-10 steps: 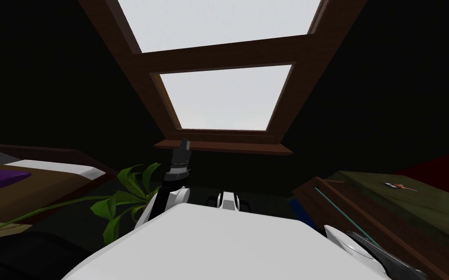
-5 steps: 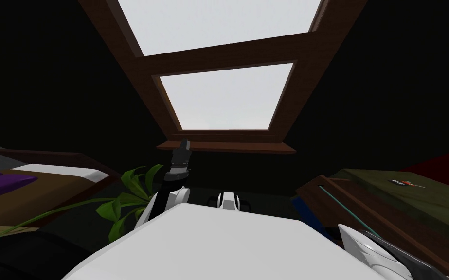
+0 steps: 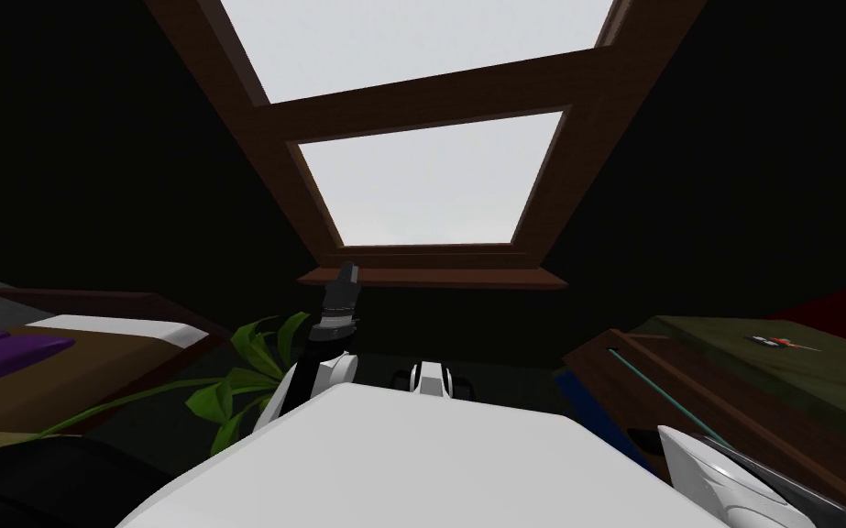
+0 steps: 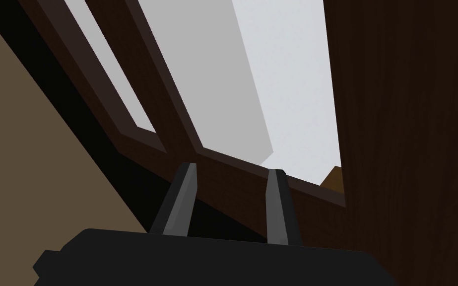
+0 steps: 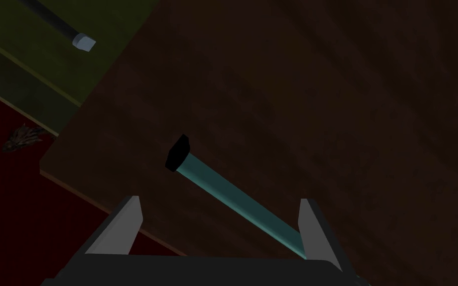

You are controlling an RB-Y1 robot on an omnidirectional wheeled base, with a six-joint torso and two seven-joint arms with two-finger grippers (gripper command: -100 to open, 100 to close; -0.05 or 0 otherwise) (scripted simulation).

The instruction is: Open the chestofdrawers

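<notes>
While right gripper (image 5: 221,200) jaws stand apart | teal handle (image 5: 232,197) slants across chest front (image 5: 322,99) | left gripper (image 4: 232,169) jaws apart

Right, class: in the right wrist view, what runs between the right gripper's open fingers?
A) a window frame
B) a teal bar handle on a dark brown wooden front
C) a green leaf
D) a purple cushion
B: the teal bar handle, black-capped at its end, slants across the dark brown wooden front and passes between the fingers of the right gripper, which stand wide apart and are not closed on it.
</notes>
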